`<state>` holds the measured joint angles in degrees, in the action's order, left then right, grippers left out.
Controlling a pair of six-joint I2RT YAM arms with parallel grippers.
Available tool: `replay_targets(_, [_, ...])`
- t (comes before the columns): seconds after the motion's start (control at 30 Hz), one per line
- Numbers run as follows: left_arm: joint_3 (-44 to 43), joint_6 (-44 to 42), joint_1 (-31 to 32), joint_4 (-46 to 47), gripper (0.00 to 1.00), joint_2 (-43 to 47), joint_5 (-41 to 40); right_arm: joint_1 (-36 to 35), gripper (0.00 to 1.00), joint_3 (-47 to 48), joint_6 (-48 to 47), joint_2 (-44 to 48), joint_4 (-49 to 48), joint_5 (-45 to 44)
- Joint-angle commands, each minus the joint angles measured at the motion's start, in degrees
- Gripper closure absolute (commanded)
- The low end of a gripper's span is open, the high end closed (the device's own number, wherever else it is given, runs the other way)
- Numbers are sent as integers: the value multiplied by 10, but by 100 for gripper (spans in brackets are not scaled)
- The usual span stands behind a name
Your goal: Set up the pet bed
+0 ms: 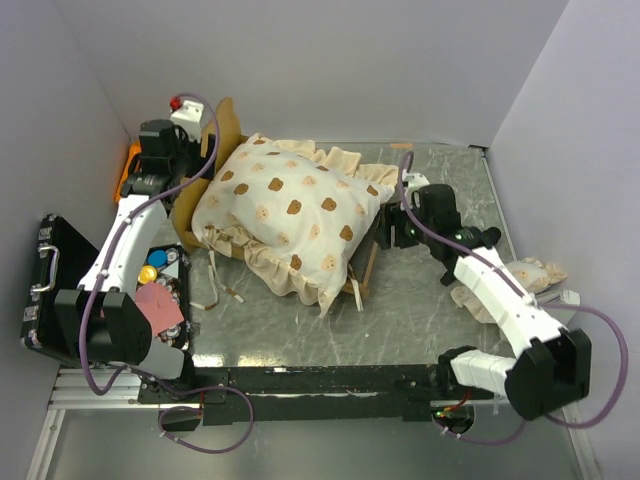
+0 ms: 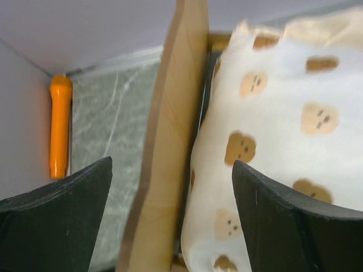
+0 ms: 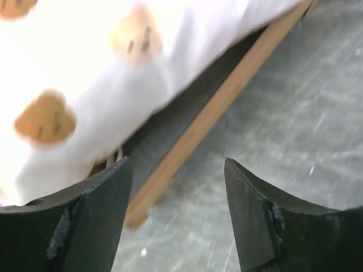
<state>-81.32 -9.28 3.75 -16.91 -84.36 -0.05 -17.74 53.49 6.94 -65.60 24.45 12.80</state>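
The pet bed (image 1: 290, 215) stood at the back left of the desk (image 1: 420, 310), its mattress (image 2: 272, 141) heaped crooked and spilling over the near rail. I judged it could slide off, or a careless nudge might shove the light frame askew. My left gripper (image 2: 172, 164) was released, its fingers straddling the headboard (image 2: 170, 113). My right gripper (image 3: 174, 161) hung open and empty just beside the foot rail (image 3: 227, 102). The pillow (image 1: 525, 275) lay well apart, under my right arm.
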Motion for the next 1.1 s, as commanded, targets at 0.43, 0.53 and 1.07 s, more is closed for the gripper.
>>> replay_targets(0.43, [106, -43, 5, 29, 54, -8, -13, 21, 48, 136, -11, -277, -45, -113])
replay_targets(0.53, [99, -29, 10, 10, 85, -17, 29, 30, 64, 117, -16, -266, -51, -126])
replay_targets(1.07, [-19, -10, 69, 58, 99, -113, -35, 89, 92, -36, 6, -97, -48, -70])
